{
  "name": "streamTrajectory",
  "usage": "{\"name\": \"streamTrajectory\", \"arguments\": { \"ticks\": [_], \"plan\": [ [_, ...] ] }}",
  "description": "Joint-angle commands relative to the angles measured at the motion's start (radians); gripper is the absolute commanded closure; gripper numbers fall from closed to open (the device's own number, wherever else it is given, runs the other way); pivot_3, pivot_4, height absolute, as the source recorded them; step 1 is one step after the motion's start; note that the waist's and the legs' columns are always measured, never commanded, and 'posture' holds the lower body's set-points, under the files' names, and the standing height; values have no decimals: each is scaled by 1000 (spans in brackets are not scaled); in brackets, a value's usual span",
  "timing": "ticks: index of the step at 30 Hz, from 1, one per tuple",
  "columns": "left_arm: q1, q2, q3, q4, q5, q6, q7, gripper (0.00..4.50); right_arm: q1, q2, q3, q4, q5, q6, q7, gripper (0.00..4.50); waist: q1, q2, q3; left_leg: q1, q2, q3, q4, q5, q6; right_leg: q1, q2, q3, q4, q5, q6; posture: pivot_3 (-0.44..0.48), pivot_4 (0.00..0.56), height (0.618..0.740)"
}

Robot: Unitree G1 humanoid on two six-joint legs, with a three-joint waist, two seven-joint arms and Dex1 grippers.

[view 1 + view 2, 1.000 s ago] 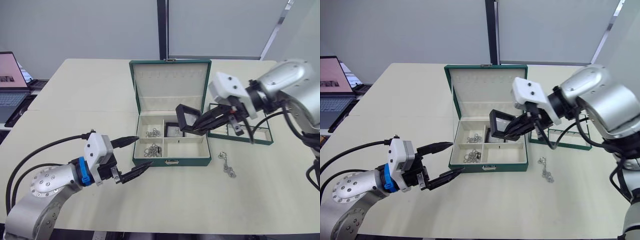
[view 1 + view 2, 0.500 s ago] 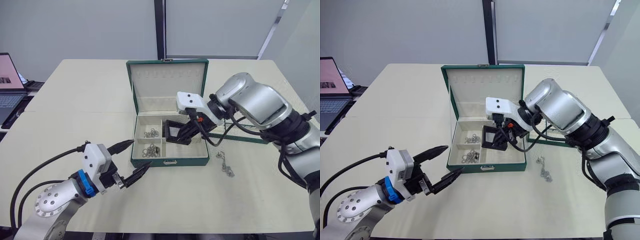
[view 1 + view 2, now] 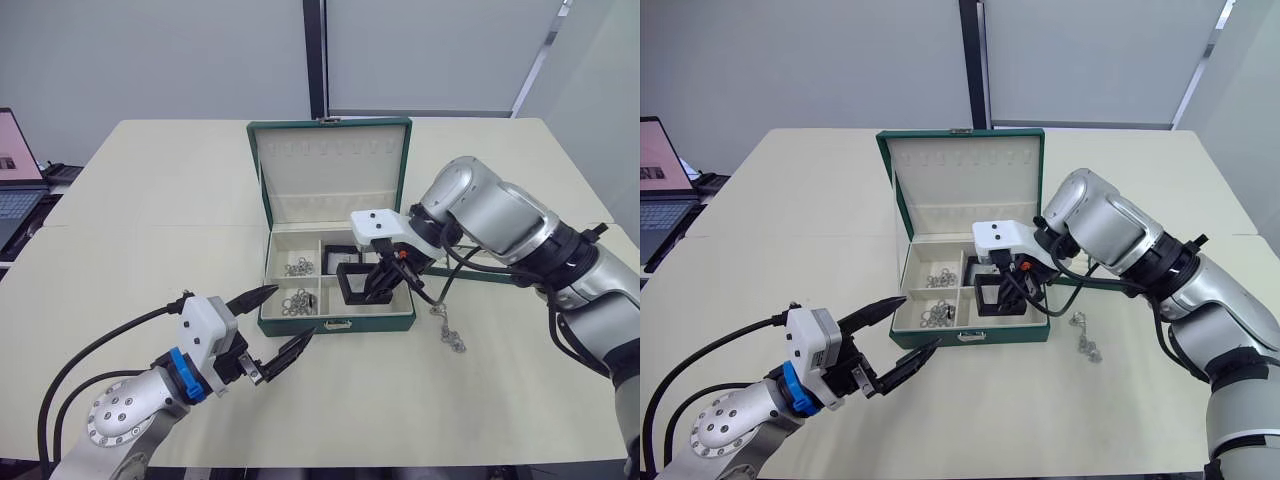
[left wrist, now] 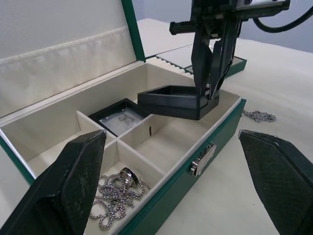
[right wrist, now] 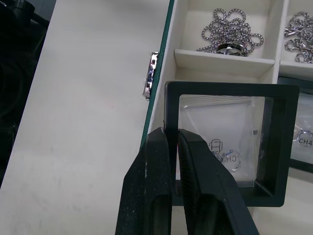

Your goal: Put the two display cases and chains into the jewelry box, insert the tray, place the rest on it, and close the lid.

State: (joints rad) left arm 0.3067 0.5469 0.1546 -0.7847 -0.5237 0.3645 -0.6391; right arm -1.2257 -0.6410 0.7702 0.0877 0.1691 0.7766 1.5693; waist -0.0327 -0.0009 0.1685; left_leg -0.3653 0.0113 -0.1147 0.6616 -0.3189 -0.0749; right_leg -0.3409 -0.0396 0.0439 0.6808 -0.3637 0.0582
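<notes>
The dark green jewelry box (image 3: 375, 322) stands open at mid-table, its lid (image 3: 330, 175) upright at the back. My right gripper (image 3: 377, 288) is shut on the frame of one display case (image 3: 355, 284), holding it tilted just above the front right compartment. The other display case (image 4: 120, 117) lies flat in a back compartment. Two chains (image 3: 299, 267) (image 3: 296, 300) fill the left compartments. A third chain (image 3: 448, 330) lies on the table right of the box. My left gripper (image 3: 292, 312) hovers open at the box's front left corner. The tray (image 4: 182, 55) sits behind my right arm.
A laptop (image 3: 12, 170) stands at the far left edge of the table. The box's metal clasp (image 3: 337, 324) faces me. Bare tabletop (image 3: 400, 400) stretches in front of the box and to its left.
My right gripper has carried the display case nearly straight down to low over the front right compartment. The left gripper has edged a little nearer the box.
</notes>
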Motion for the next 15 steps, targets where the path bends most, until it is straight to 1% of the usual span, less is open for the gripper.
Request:
{"name": "streamTrajectory", "arguments": {
  "ticks": [1, 10, 15],
  "plan": [
    [14, -3, -1, -41, 6, -19, 14, 0, -6, 11, -10, 8, -23, -26, 32, 4499, 0, 0, 0, 0, 0, 0, 0, 0, 0, 0, 0, 0, 0, 0, 0, 0, 150, 740],
    [21, -6, -7, -47, 11, -20, 39, 0, -6, 43, 1, 62, -60, -15, 43, 4499, 0, 0, 0, 0, 0, -1, 0, 0, 0, 0, 0, 0, 0, 0, 0, 0, 150, 740],
    [16, -4, -15, -48, 13, -18, 47, 0, 0, 48, -1, 54, -61, 9, 44, 4499, 0, 0, 0, 0, 0, -4, 0, 0, 0, 0, 0, 0, 0, 0, 0, 0, 150, 740]
  ]
}}
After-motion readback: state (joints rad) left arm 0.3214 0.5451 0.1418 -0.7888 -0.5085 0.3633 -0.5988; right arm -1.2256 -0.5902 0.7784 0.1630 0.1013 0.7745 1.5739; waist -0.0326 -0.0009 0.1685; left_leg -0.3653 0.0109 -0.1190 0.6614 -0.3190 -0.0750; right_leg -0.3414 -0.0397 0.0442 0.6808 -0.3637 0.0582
